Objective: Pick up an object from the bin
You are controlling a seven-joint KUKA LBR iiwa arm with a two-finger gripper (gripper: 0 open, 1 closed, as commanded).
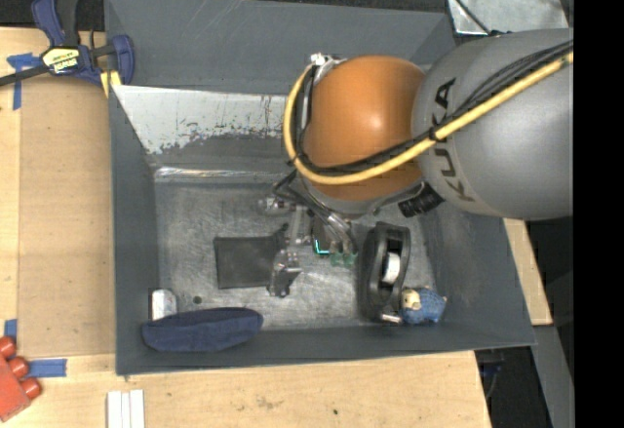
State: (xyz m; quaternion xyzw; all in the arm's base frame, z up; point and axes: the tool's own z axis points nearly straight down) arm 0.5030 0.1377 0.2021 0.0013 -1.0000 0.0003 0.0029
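My gripper [289, 268] hangs low in the middle of the bin, under the arm's orange dome. Its metal tip is at the right edge of a flat dark grey square piece [242, 261] that lies on the bin floor. Just right of the gripper stands a black strap-like loop with a white part inside it [383, 272]. A small blue and yellow thing [425, 307] lies beside the loop at the lower right.
A long dark blue pouch-like thing [202, 329] lies along the bin's near wall at the lower left, with a small white cylinder [162, 301] just above it. The arm and dome cover the bin's upper right.
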